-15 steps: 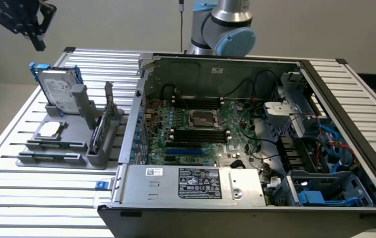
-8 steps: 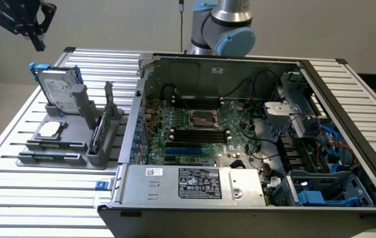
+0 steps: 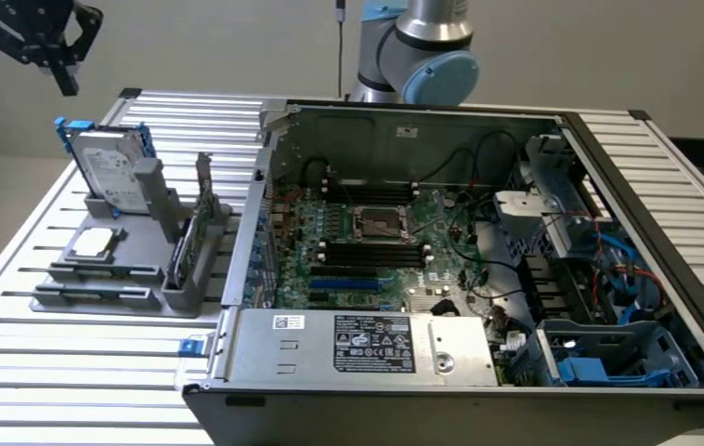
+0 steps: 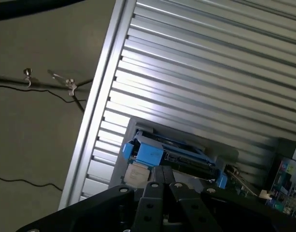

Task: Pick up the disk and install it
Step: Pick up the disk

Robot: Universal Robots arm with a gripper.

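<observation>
The disk (image 3: 110, 167) stands on edge in the back slot of a grey holder (image 3: 129, 279), silver with a white label and a blue carrier. My gripper (image 3: 67, 85) hangs high above it and a little to the exterior view's left, apart from it, fingers shut on nothing. In the wrist view the disk (image 4: 174, 155) shows from above, its blue carrier end toward the table edge, with my shut gripper (image 4: 163, 184) well above it.
The holder also carries a small square silver chip (image 3: 92, 243) and a thin green card (image 3: 191, 237). An open computer case (image 3: 451, 260) with a motherboard lies to the exterior view's right on the slatted aluminium table (image 3: 67, 372). Cables (image 4: 41, 87) lie on the floor beyond the table edge.
</observation>
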